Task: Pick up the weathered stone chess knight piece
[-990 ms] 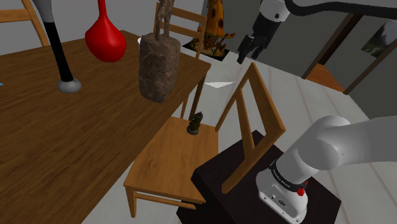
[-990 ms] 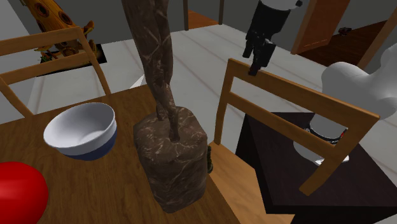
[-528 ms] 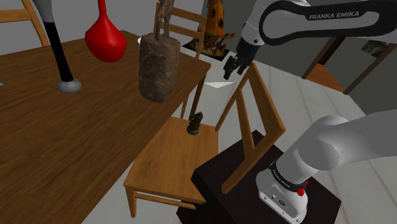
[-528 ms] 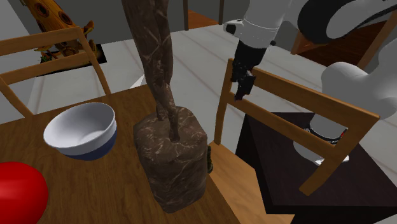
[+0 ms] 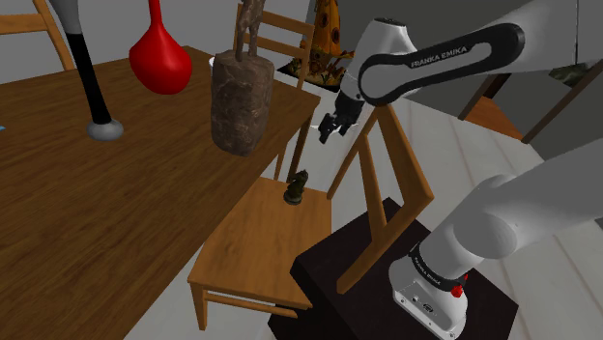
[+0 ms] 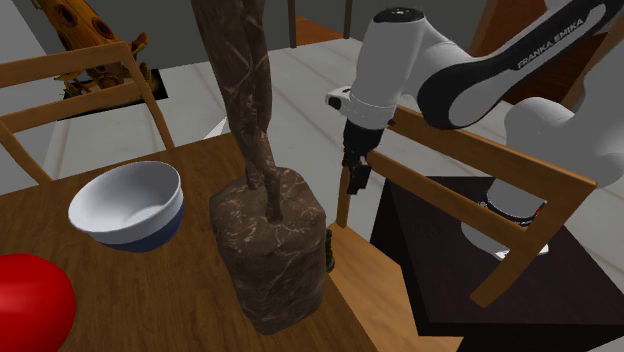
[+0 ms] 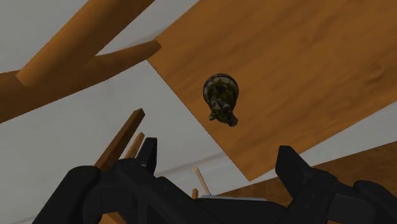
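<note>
The small dark mottled chess knight (image 5: pixel 296 186) stands upright on the wooden chair seat (image 5: pixel 259 243), near one of its side edges. In the wrist view the knight (image 7: pixel 221 98) lies ahead of my gripper (image 7: pixel 218 153), whose black fingers (image 7: pixel 147 151) stand wide apart with nothing between them. My gripper (image 5: pixel 329 129) hangs well above the knight, close beside the top of the chair back (image 5: pixel 388 172), pointing down at the seat. In the second exterior view my gripper (image 6: pixel 357 178) is by the chair's upper rail, and a sliver of the knight (image 6: pixel 329 256) peeks out behind the statue.
A tall brown stone statue (image 5: pixel 240 104) stands on the corner of the wooden table (image 5: pixel 87 222), close to the chair. A red vase (image 5: pixel 159 60) and a white-and-blue bowl (image 6: pixel 128 206) sit further along. The slanted chair back is between the seat and the dark stand (image 5: pixel 333 275).
The arm has swung down and toward the shoulder view's left, bringing the open gripper from high above the chair back to beside its top rail, over the seat. The knight has not moved.
</note>
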Motion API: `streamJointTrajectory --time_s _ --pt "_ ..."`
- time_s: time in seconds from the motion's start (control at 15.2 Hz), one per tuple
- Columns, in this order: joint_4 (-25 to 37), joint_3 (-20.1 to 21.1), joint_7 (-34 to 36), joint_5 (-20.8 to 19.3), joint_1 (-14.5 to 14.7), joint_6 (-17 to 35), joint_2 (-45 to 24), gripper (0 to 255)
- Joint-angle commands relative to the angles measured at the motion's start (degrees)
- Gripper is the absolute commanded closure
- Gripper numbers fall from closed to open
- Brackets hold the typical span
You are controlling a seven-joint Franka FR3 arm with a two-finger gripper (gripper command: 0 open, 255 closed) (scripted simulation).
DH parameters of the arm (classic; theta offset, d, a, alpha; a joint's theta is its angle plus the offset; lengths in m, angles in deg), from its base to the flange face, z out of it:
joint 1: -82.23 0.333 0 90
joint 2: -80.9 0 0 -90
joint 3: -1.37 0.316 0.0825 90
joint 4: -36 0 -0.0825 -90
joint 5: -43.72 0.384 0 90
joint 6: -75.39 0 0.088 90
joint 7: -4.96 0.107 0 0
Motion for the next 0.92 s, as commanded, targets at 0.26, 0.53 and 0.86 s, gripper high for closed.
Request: streamJointTrajectory --time_s 0.26,0.53,0.86 --pt "-0.6 -0.5 -1.6 1.7 0.7 12.3 -12.3 0" --pt "1.1 -0.4 -3.2 3.6 1.2 19.6 -21.8 0" --pt "3.6 0.3 -5.1 5.8 1.1 25.7 -30.9 0"
